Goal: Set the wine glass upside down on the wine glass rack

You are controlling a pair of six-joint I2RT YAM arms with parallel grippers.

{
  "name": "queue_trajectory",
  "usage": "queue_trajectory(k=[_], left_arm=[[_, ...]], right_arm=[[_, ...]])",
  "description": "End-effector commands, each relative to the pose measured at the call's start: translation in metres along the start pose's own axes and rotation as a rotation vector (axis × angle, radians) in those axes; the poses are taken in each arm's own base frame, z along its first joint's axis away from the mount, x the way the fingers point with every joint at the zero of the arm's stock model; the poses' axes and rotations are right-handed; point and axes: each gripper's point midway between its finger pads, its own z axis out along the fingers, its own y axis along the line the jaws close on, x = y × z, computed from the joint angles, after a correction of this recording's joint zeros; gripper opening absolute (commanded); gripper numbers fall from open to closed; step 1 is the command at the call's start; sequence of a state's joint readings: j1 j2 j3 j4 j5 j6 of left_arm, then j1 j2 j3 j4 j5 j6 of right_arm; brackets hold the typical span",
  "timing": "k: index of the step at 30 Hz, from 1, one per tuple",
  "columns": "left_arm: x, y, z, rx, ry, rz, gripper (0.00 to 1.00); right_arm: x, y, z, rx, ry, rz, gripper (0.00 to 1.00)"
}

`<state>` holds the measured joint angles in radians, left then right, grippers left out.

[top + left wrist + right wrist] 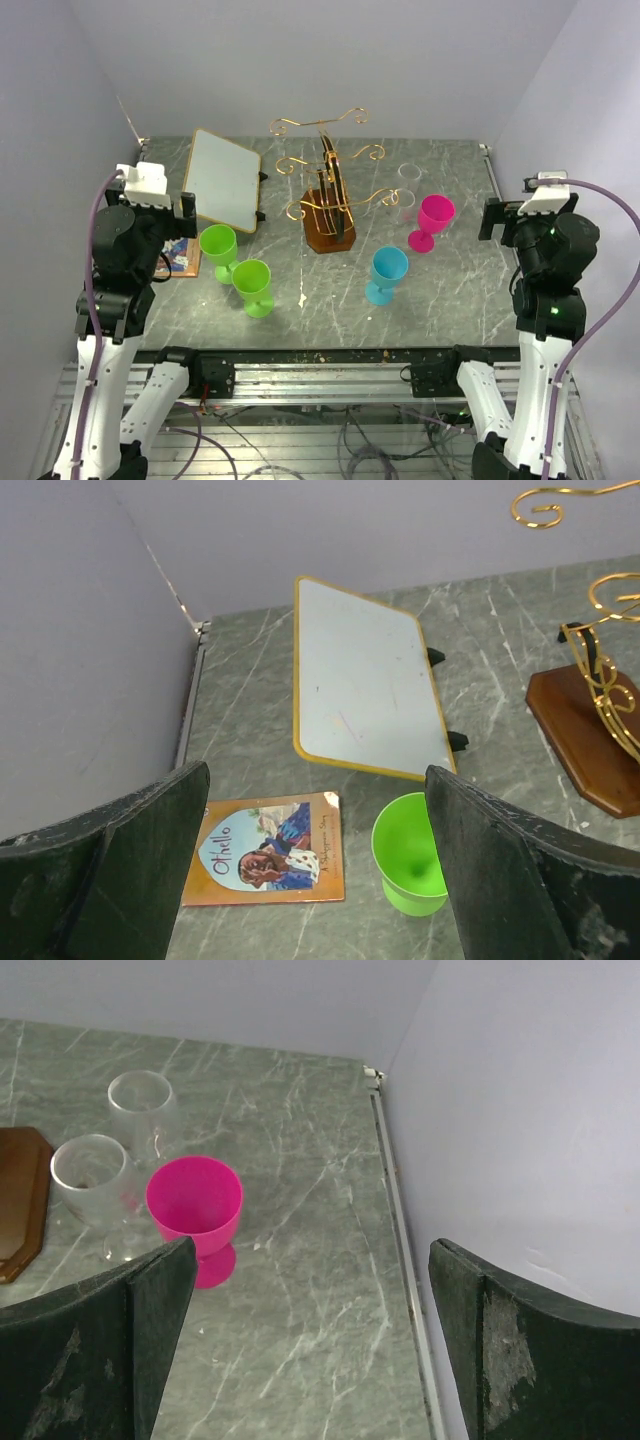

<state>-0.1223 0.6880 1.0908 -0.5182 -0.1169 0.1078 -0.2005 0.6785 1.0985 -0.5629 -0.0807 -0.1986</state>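
The gold wire wine glass rack (328, 180) stands on its dark brown base (330, 232) at the table's middle back; part of it shows in the left wrist view (600, 685). Upright on the table stand two green glasses (218, 247) (253, 286), a blue glass (387, 273), a pink glass (433, 221) and two clear glasses (408, 177) (404, 203). The right wrist view shows the pink glass (195, 1212) and the clear glasses (143, 1107) (90, 1175). My left gripper (315, 880) is open and empty left of the green glasses (410, 855). My right gripper (310, 1350) is open and empty, right of the pink glass.
A white board with a yellow rim (222, 180) lies at the back left, also in the left wrist view (365, 680). An Othello book (265, 848) lies by the left wall. Grey walls close the left, back and right sides. A metal rail (320, 365) runs along the near edge.
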Motion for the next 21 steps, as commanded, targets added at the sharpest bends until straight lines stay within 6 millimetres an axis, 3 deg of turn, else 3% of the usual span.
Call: queue_trajectory(k=[1, 7, 21], left_arm=[[0.0, 0.01, 0.009, -0.041, -0.015, 0.026, 0.99], [0.009, 0.012, 0.017, -0.045, 0.003, 0.051, 0.99], [0.027, -0.01, 0.028, 0.097, 0.027, 0.139, 0.99]], right_arm=[[-0.001, 0.002, 0.01, -0.017, -0.028, 0.008, 1.0], [0.003, 0.002, 0.02, -0.026, -0.02, 0.021, 1.0], [0.007, 0.002, 0.033, -0.049, 0.022, 0.022, 1.0]])
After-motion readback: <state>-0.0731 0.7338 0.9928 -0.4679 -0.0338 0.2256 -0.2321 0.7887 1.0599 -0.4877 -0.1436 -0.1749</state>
